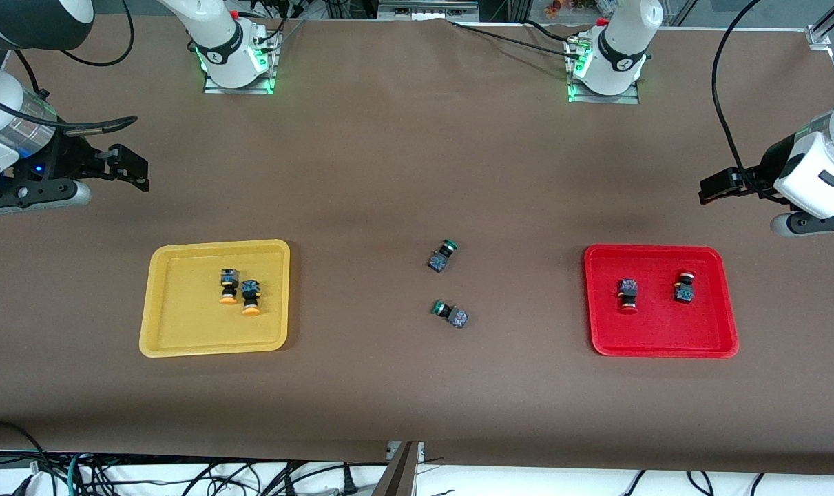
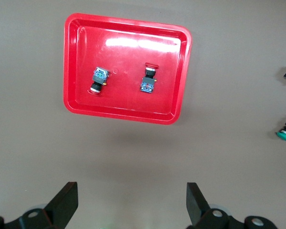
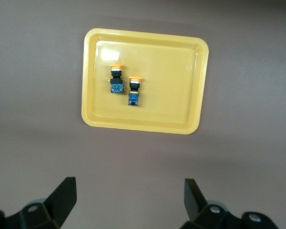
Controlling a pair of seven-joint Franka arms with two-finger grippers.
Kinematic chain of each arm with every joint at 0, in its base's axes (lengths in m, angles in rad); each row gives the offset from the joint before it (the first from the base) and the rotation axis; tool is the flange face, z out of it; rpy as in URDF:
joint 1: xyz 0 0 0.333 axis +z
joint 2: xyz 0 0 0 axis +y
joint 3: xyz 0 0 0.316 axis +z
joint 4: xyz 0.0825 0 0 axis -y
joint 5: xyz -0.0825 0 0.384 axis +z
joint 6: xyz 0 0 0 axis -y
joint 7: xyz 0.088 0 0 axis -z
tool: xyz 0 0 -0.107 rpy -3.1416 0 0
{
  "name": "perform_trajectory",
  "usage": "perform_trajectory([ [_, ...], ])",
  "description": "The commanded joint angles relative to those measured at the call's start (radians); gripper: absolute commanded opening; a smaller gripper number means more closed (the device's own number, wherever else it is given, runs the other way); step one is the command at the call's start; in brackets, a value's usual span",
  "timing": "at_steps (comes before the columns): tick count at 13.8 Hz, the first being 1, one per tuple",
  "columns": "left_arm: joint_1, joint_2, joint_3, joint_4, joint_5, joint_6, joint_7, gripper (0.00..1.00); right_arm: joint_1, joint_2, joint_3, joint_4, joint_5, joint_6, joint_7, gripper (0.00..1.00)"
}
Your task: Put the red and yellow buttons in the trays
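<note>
Four buttons sit sorted by colour, which looks to me like the job finished; two yellow-capped buttons (image 1: 240, 289) lie side by side, nearly touching, in the yellow tray (image 1: 214, 346) toward the right arm's end of the table; two red-capped buttons (image 1: 655, 290) lie a little apart in the red tray (image 1: 662, 347) toward the left arm's end; the two green-capped buttons (image 1: 446, 284) are left on the brown table (image 1: 389, 172) between the trays, presumably because the task leaves them out; the right gripper (image 3: 128, 198) hangs over bare table near the yellow tray, fingers spread and empty; the left gripper (image 2: 132, 200) hangs likewise near the red tray, fingers apart, holding nothing; both arms seem to be waiting.
</note>
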Motion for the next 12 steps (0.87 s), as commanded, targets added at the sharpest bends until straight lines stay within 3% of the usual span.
perform_trajectory([
  [1,0.0,0.016,0.004,0.032,-0.02,-0.005,-0.001,1.0,-0.003,0.001,0.006,0.012,-0.018,-0.016,-0.006,1.0],
  [12,0.0,0.016,0.004,0.032,-0.02,-0.005,-0.001,1.0,0.001,0.002,0.008,0.017,-0.007,-0.008,0.003,1.0],
])
